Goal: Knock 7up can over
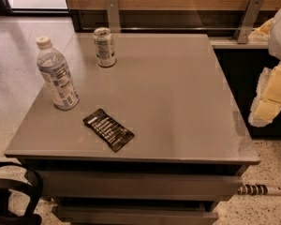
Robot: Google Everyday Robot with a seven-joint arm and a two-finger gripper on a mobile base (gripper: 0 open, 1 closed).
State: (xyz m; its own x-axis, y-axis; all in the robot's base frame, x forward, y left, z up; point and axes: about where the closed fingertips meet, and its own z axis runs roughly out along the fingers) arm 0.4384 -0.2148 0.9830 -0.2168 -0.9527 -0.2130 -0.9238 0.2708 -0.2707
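The 7up can (104,47) stands upright near the far left corner of the grey table (178,102). It has a silver top and green and white sides. My gripper (270,93) shows as a white and yellowish shape at the right edge of the view. It is off the table's right side and far from the can. Nothing is seen in it.
A clear plastic bottle with a white cap (57,74) stands upright on the table's left side. A black snack packet (108,129) lies flat near the front. A wood and glass wall (178,3) runs behind the table. A black strap (14,191) lies on the floor at lower left.
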